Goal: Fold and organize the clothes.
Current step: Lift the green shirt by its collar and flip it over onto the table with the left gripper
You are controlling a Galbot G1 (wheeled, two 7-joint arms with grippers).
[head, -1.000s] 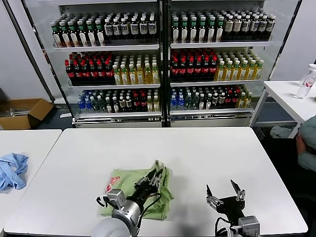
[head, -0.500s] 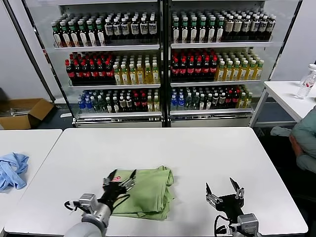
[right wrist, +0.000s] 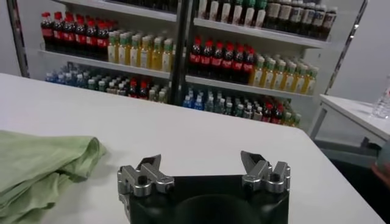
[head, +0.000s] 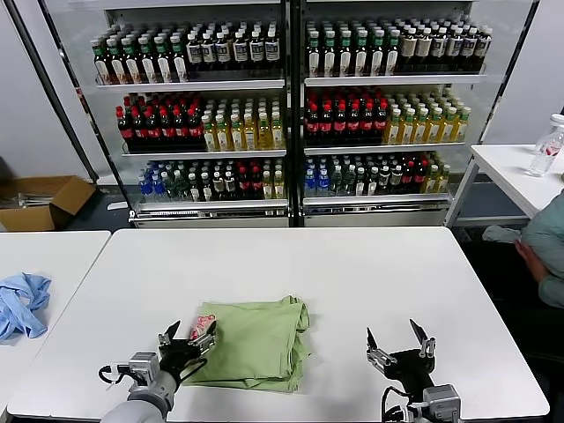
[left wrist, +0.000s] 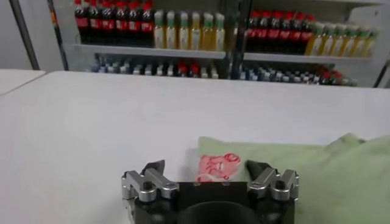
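The light green polo shirt [head: 251, 342] lies folded in a compact pile on the white table [head: 352, 273], near the front edge. Its red-and-white chest print [left wrist: 214, 166] shows at the far left corner of the pile. My left gripper [head: 188, 336] is open and empty, at the pile's left edge, with the print just beyond its jaws [left wrist: 210, 172]. My right gripper [head: 399, 342] is open and empty, low near the table's front edge, right of the shirt. The shirt's folded edge [right wrist: 42, 163] shows off to one side in the right wrist view.
A light blue cloth [head: 22, 302] lies on the neighbouring table at the left. Drink coolers full of bottles [head: 291, 106] stand behind. A person [head: 542, 256] sits at the right edge, beside another table with bottles [head: 548, 145]. A cardboard box [head: 40, 198] sits on the floor.
My left gripper has drawn back off the shirt, leftward and towards the front edge, leaving it folded. The right gripper has stayed put.
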